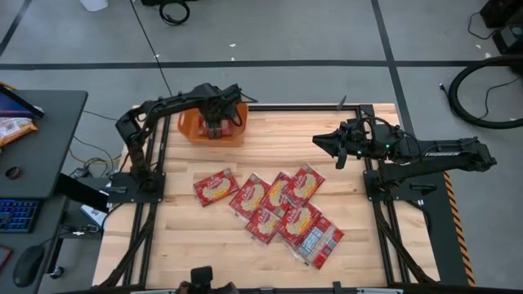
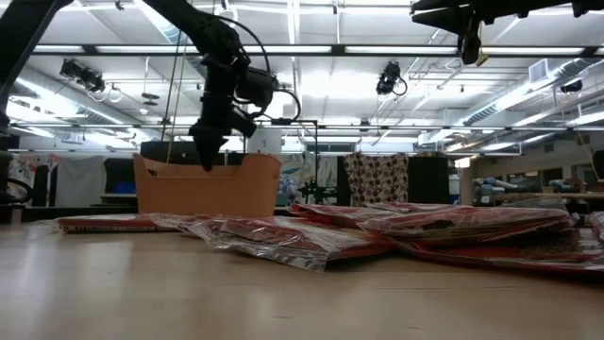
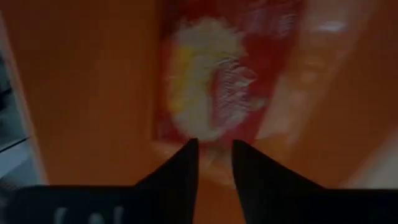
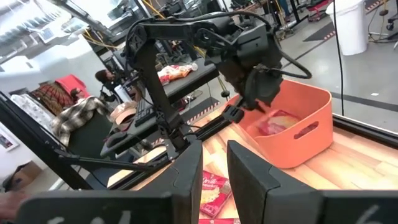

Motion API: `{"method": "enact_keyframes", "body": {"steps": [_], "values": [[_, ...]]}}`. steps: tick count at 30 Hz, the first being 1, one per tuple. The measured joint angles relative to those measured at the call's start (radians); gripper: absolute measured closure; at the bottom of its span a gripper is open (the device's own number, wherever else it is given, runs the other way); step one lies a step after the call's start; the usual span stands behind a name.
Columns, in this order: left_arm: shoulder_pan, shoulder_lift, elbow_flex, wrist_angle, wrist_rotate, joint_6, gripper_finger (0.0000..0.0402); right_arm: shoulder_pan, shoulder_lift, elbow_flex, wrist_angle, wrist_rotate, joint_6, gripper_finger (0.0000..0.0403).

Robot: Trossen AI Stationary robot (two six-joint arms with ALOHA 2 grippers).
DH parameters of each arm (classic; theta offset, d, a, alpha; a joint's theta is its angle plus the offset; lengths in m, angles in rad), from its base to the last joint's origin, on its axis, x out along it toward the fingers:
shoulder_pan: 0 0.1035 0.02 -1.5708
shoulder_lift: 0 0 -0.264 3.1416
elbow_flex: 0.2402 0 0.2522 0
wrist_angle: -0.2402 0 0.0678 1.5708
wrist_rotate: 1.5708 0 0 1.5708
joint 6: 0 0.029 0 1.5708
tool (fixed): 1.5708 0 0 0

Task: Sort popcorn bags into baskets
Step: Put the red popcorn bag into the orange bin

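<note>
Hovering over the orange basket (image 1: 196, 131), the left gripper (image 3: 215, 155) has its fingers slightly parted and empty; one popcorn bag (image 3: 214, 74) lies flat inside, below them. The remaining popcorn bags (image 1: 270, 204) overlap on the worktop (image 1: 180, 237) well apart from the basket. They look light, thin, floppy and slick: pinch an exposed edge. The right gripper (image 1: 337, 152) waits raised well away from the basket, fingers slightly apart, holding nothing.
</note>
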Motion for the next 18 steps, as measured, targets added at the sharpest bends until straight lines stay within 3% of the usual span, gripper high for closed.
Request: {"method": "enact_keyframes", "body": {"steps": [5, 12, 15, 18], "values": [[-0.060, -0.044, 0.000, -0.076, 0.217, -0.052, 0.0254, 0.000, 0.000, 0.000, 0.000, 0.000, 0.000, 0.0324], [-0.248, -0.079, 0.000, -0.149, 0.527, -0.148, 0.0256, 0.000, 0.000, 0.000, -0.003, -0.023, -0.023, 0.0324], [-0.342, -0.079, -0.003, -0.142, 0.543, -0.231, 0.0257, 0.000, 0.000, 0.000, -0.003, -0.050, -0.026, 0.0324], [-0.436, -0.080, -0.042, -0.093, 0.495, -0.357, 0.0253, 0.000, 0.000, 0.000, -0.003, -0.080, -0.026, 0.0324]]}}
